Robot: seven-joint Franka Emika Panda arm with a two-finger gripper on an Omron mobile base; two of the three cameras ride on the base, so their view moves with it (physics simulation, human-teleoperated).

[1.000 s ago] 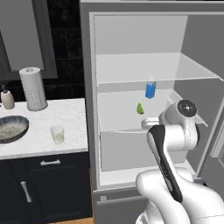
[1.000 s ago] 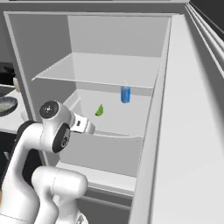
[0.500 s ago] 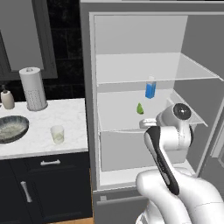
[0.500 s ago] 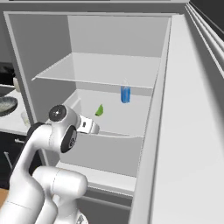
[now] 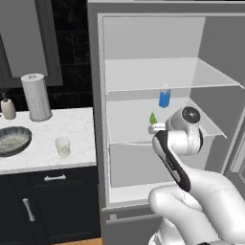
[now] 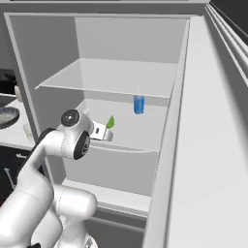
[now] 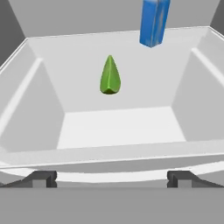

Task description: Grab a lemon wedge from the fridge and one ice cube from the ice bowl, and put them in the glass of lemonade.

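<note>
My tool is spread wide and holds nothing, poised at the front edge of the fridge shelf. The lemon wedge stands on that shelf ahead of my fingertips, apart from them, with a blue bottle behind it.
</note>
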